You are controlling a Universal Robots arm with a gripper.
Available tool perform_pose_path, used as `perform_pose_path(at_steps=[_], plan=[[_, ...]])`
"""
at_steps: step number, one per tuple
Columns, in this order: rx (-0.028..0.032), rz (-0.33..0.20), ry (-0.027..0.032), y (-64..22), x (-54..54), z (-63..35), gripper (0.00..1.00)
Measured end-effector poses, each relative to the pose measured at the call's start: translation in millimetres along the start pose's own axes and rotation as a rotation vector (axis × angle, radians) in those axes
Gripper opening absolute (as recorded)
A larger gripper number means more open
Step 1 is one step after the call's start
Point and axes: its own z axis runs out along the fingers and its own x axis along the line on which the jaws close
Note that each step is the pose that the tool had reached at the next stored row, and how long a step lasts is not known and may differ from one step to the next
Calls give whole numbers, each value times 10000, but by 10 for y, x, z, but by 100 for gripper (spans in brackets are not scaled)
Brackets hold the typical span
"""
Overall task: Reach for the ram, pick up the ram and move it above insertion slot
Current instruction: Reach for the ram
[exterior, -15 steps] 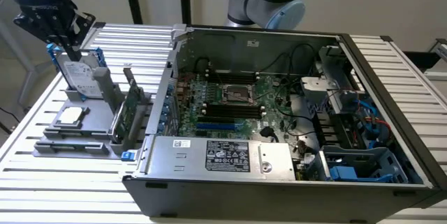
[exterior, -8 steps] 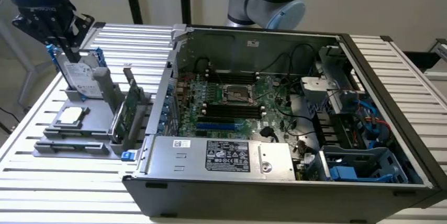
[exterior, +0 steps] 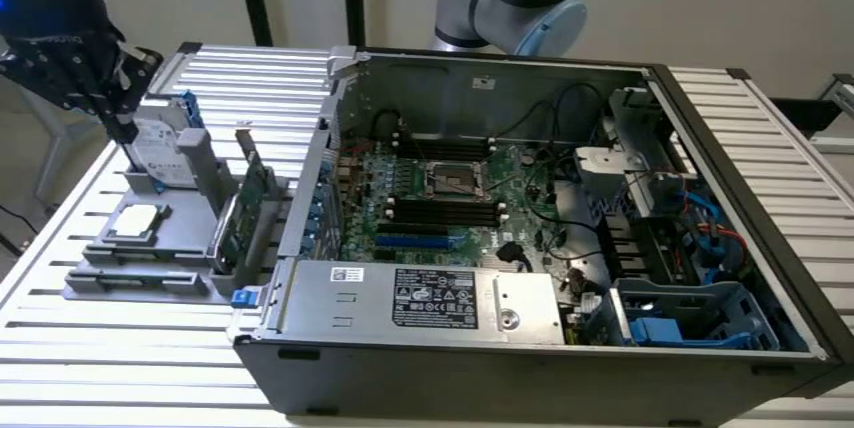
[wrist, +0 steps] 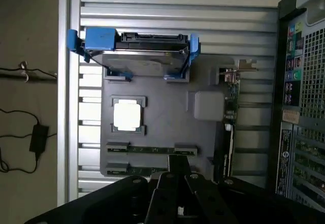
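The ram [wrist: 147, 148] is a thin green stick lying edge-up between two grey clips near the front of the grey parts holder [wrist: 167, 127]. In the exterior view the ram [exterior: 140, 273] sits low in the holder [exterior: 180, 238], at that view's left. My black gripper [exterior: 128, 138] hangs high over the holder's near part, roughly above the ram's clips. In the wrist view the gripper [wrist: 180, 159] has its fingertips close together with nothing between them, near the ram's clips. The motherboard's black slots [exterior: 447, 210] lie inside the open computer case [exterior: 747, 198].
A silver hard drive in a blue frame [exterior: 160, 148] [wrist: 137, 54] stands at the holder's far end. A square processor chip [exterior: 138, 218] [wrist: 127, 116] lies mid-holder. A larger green card with a metal bracket [exterior: 240, 213] [wrist: 231, 107] stands upright between the holder and the case wall.
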Motion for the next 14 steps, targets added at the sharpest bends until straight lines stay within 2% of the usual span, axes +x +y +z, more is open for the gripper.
perform_pose_path(at_steps=[10,11,14], plan=[[0,-1,0,-450,94,42,11],[0,-1,0,-479,105,43,11],[-1,-37,1,-483,109,43,11]])
